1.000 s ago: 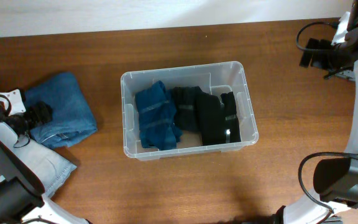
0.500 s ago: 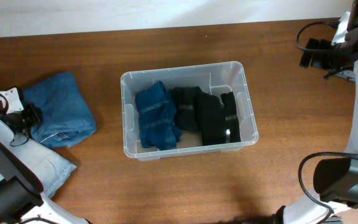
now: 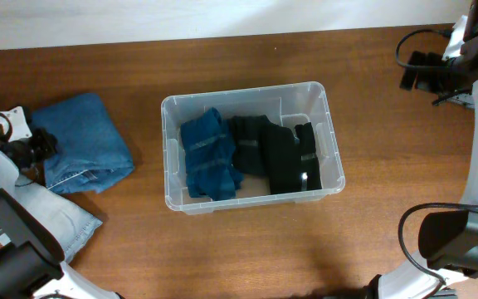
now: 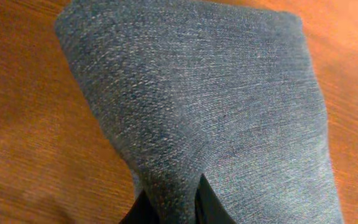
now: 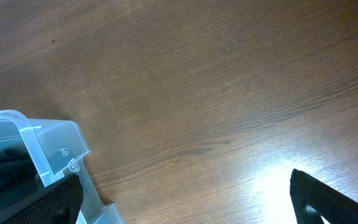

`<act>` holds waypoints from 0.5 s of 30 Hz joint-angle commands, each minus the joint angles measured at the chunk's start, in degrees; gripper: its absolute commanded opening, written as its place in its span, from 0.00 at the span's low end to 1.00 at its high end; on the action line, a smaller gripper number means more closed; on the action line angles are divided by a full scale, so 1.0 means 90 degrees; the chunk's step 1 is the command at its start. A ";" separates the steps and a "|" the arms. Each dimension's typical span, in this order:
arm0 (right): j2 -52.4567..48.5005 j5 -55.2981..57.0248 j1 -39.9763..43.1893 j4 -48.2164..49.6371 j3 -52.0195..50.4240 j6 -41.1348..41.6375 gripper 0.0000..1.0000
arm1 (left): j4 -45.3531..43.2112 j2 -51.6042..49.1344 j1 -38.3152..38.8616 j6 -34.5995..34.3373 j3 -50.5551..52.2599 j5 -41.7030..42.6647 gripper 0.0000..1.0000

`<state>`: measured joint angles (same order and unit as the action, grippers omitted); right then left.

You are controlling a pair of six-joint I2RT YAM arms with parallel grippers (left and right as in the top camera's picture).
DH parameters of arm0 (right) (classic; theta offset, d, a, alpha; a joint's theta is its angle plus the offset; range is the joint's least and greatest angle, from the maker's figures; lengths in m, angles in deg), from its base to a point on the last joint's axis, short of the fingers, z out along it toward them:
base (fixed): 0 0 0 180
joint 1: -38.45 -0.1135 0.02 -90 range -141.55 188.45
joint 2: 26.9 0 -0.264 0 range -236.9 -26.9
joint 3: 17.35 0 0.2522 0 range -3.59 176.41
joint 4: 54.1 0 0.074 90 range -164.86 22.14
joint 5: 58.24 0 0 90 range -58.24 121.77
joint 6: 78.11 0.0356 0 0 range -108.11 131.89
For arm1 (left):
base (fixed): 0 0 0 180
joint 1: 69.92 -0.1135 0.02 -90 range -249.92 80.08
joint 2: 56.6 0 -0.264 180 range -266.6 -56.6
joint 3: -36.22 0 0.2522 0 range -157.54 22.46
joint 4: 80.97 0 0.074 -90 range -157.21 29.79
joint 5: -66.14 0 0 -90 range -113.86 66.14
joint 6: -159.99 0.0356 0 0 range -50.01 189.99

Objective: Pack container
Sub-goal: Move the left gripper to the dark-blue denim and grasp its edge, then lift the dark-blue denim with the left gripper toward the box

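The clear plastic container [image 3: 247, 90] stands mid-table, holding a folded blue garment [image 3: 208, 156] and black garments [image 3: 276, 155]. A folded pair of blue jeans [image 3: 85, 137] lies at the table's left. My left gripper [image 3: 43, 148] is at the jeans' left edge, shut on them. In the left wrist view a fold of the jeans [image 4: 216, 106] is pinched in the left gripper [image 4: 169, 196]. My right gripper [image 3: 413, 75] hovers over the far right, open, away from everything. In the right wrist view the right gripper [image 5: 182, 199] is wide above bare wood, with a corner of the container [image 5: 36, 149] at lower left.
A pale blue garment [image 3: 60, 223] lies at the front left, partly under the left arm. The right arm's base and cables [image 3: 463, 241] stand along the right edge. Bare wood surrounds the container.
My left gripper has gone from open to shut on the jeans' left edge and shifted slightly up and left. The jeans have bunched a little. The right arm has not moved.
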<state>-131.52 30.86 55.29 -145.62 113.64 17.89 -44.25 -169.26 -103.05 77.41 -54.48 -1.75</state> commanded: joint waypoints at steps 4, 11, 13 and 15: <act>0.0024 0.0056 0.0007 0.0017 0.0083 0.0022 0.99 | 0.0056 0.0299 0.0340 -0.0124 -0.0073 -0.0916 0.02; 0.0024 0.0058 0.0007 0.0017 0.0083 0.0022 0.98 | 0.0134 -0.0214 0.0347 -0.0126 0.0046 -0.0937 0.61; 0.0024 0.0056 0.0007 0.0017 0.0083 0.0022 0.98 | 0.0141 -0.0318 0.0342 -0.0126 0.0046 -0.0940 0.62; 0.0024 0.0056 0.0007 0.0017 0.0083 0.0022 0.98 | 0.0172 -0.0352 0.0323 -0.0126 0.0046 -0.1022 0.62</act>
<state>-131.52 30.86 55.29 -145.64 113.64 17.89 -43.35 -170.79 -100.32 76.34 -54.46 -10.45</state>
